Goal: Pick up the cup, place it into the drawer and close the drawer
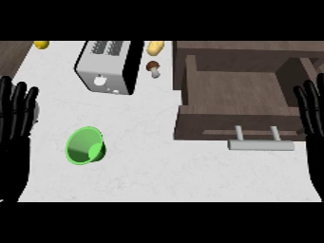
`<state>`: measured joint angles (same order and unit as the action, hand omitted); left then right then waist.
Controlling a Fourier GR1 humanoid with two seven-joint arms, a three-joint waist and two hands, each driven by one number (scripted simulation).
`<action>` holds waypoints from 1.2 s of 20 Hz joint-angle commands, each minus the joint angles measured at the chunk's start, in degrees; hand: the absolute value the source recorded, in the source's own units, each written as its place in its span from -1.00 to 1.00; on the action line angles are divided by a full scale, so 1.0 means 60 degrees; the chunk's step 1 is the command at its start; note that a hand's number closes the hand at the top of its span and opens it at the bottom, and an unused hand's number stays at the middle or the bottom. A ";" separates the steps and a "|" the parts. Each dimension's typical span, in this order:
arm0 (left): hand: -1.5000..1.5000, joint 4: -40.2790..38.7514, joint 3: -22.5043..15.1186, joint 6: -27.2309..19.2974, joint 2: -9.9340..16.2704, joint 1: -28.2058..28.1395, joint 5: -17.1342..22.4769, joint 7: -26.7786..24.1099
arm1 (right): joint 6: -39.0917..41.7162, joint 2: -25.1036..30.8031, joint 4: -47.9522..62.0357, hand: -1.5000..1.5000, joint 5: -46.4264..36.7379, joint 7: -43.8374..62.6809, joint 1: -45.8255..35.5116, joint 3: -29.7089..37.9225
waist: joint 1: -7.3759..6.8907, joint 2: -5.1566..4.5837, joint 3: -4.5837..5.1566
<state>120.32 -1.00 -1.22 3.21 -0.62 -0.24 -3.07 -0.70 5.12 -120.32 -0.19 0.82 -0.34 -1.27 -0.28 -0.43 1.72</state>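
White worktop [192,175]: green cup [85,145] on its side near the left edge, brown drawer [238,102] pulled out at right. Left hand [6,123] and right hand [322,118] rest at the side edges, fingers straight, holding nothing.

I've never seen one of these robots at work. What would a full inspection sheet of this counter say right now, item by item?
Surface: white counter top, bare in front of both hands.
Job's things: green plastic cup lying on its side at the left; brown wooden drawer pulled open, nothing seen inside, grey bar handle facing the robot.
Clutter: silver and black toaster; small brown mushroom; two yellow food items at the far edge, partly cut off.
Hands: left hand and right hand open, fingers up, resting at the sides, holding nothing.
Cables: nothing seen.
Surroundings: brown wooden floor beyond the counter.
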 commanded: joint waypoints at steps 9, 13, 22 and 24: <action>-1.00 -0.0480 -0.0607 0.0018 -0.0516 -0.0301 0.1078 0.0617 | 0.0834 0.0089 -0.0150 -1.00 0.1299 0.0917 -0.0067 0.0004 | 0.0065 0.0076 -0.0286; -1.00 -0.0664 -0.0243 0.0181 -0.0401 -0.0104 0.1344 0.0737 | 0.0689 -0.0033 0.0501 -1.00 0.1186 0.1113 -0.0899 0.0060 | 0.0035 0.0072 -0.0285; -1.00 -0.1542 -0.0319 -0.0231 -0.0532 0.0673 0.1125 0.0546 | 0.0738 -0.0425 0.0333 -1.00 0.0575 0.0416 0.0084 -0.0403 | 0.0063 0.0076 -0.0286; -1.00 -0.1277 -0.0138 0.0167 -0.0369 0.0100 0.1285 0.0381 | 0.0875 -0.0105 0.0404 -1.00 0.1158 0.1217 -0.0808 0.0187 | 0.0041 0.0075 -0.0285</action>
<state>114.15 -2.65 -0.89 0.67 0.31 7.30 0.39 3.42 3.41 -117.89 4.30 5.55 -3.08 -2.43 -0.02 0.02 0.01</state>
